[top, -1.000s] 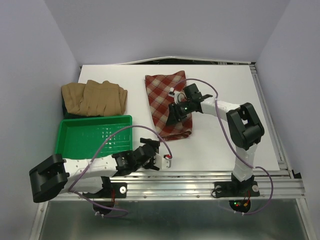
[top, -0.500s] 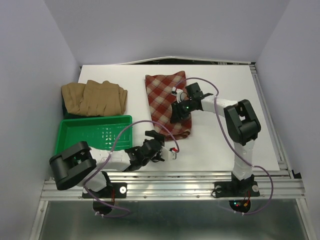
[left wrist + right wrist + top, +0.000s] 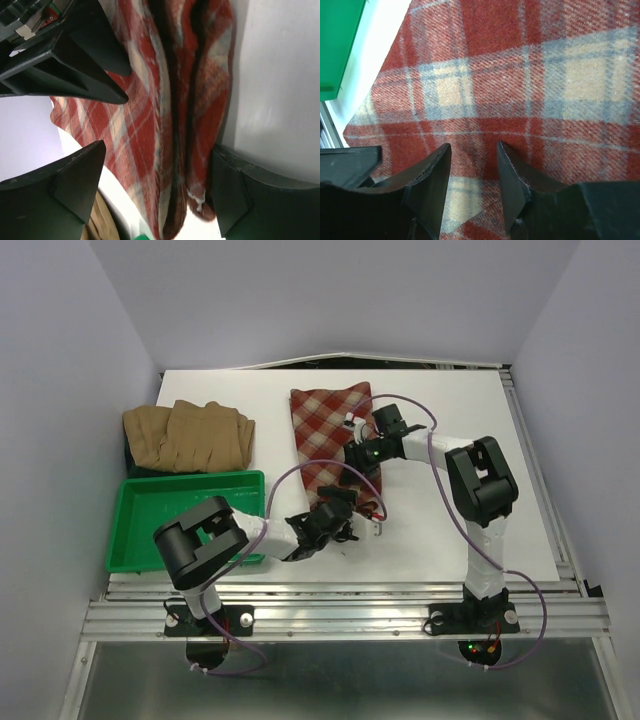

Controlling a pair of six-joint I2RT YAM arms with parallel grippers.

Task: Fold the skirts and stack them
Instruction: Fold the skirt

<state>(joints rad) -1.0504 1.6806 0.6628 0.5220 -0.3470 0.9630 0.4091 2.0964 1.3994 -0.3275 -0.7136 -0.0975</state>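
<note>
We see the plaid skirt (image 3: 335, 445) mid bench (image 3: 450, 440), seemingly half folded, not stacked. Tan skirts (image 3: 188, 435) are heaped rear left. Left jaws spread wide at its near end; right jaws narrow, empty, above it.

- Looked down from high above and behind the near edge of the flat white tabletop (image 3: 450, 530), far enough back to take it all in.
- From the left wrist, faced low along the red-and-cream plaid cloth skirt (image 3: 150, 130), close up.
- From the right wrist, looked straight down on that same skirt, nearer still; shared with the top view too.
</note>
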